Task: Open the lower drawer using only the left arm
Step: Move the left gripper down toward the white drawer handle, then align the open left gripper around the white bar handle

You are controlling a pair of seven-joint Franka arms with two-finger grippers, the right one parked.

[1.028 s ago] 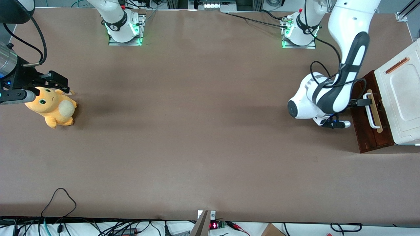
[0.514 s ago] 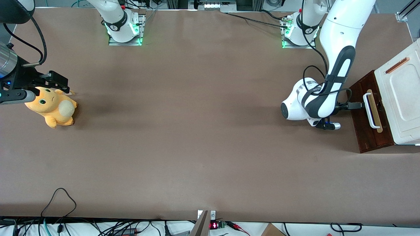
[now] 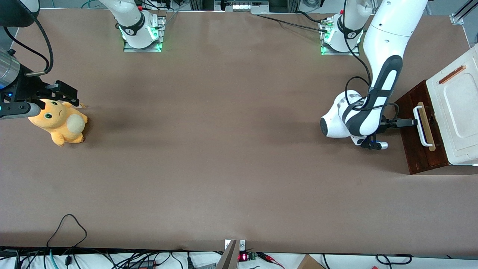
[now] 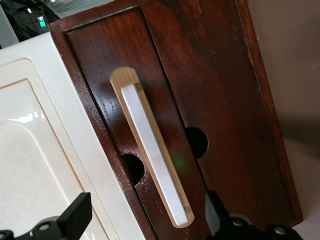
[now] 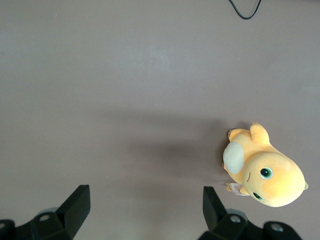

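The lower drawer [image 3: 414,149] is a dark red-brown wooden front at the working arm's end of the table. Its white loop handle [image 3: 423,129] sits on a pale wood strip. My left arm [image 3: 377,93] bends down in front of the drawer. My gripper [image 3: 409,122] points at about the middle of the handle, its tip just short of it. In the left wrist view the gripper [image 4: 145,220] is open, with black fingers [image 4: 75,217] spread wide and nothing between them. The handle [image 4: 152,150] and drawer front [image 4: 215,100] fill that view; no pale inside shows.
A white moulded panel [image 3: 457,108] with a copper-brown bar [image 3: 452,74] adjoins the drawer front. An orange plush toy [image 3: 59,121] lies toward the parked arm's end of the table. Two arm bases [image 3: 340,37] stand along the table edge farthest from the front camera.
My gripper has come down a little in front of the handle. The drawer front and handle have not visibly moved.
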